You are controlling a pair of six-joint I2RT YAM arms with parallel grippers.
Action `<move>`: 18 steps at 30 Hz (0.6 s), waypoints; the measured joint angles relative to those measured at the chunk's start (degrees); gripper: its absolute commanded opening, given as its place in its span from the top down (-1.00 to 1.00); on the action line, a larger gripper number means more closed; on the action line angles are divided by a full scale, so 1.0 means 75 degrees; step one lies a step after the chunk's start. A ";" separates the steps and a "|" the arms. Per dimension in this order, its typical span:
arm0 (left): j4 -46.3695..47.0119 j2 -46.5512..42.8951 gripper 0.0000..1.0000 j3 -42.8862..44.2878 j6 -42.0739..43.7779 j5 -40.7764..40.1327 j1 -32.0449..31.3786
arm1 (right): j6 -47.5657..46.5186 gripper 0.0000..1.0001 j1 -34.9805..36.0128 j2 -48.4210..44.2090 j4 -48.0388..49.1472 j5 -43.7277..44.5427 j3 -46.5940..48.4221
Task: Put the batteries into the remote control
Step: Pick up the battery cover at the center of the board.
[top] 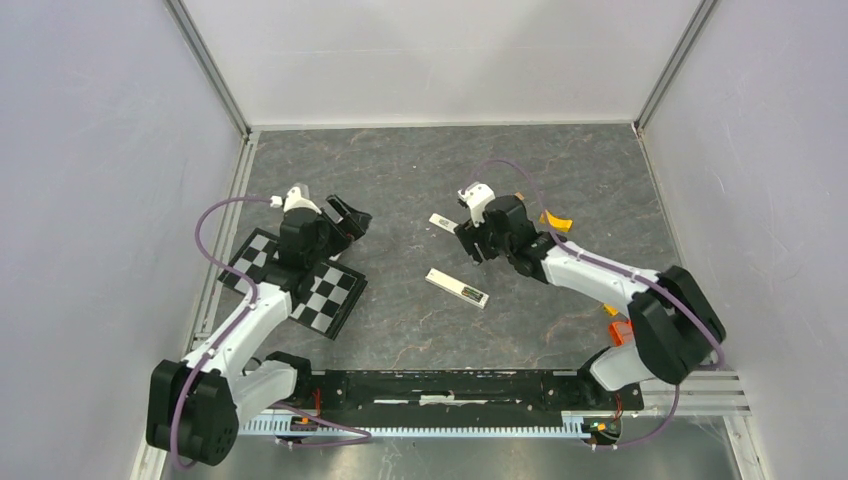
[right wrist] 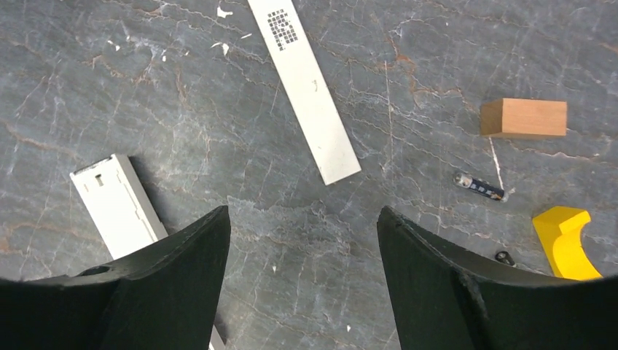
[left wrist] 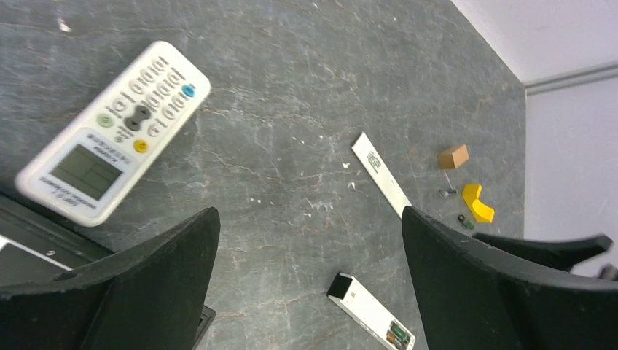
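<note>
The remote control point(left wrist: 109, 131) lies face up, white with an LCD and rows of buttons, beyond my left gripper; the top view hides it under that gripper. Two tiny dark batteries point(right wrist: 479, 187) point(right wrist: 503, 257) lie on the table right of my right gripper, between the brown block and the yellow piece; they also show in the left wrist view point(left wrist: 465, 221). My left gripper point(left wrist: 310, 215) point(top: 350, 222) is open and empty above bare table. My right gripper point(right wrist: 302, 211) point(top: 472, 248) is open and empty, hovering over the table.
A long white bar point(top: 456, 288) point(left wrist: 370, 313) point(right wrist: 116, 208) with green and orange bits at one end lies mid-table. A flat white strip point(right wrist: 304, 91) point(top: 441, 221), a brown block point(right wrist: 523, 118), a yellow curved piece point(right wrist: 565, 240) point(top: 556, 222) and a checkerboard point(top: 330, 295) are around.
</note>
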 measured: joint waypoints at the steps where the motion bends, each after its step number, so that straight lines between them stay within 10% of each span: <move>1: 0.0029 0.0061 -0.99 0.0015 -0.0003 0.0102 0.0000 | 0.0032 -0.49 -0.0015 0.0198 -0.0128 0.0026 0.0181; 18: 0.1040 0.2218 -0.79 0.0554 -0.0568 0.2358 0.0000 | -0.0408 -0.59 -0.0216 0.3500 -0.1475 -0.0315 0.3389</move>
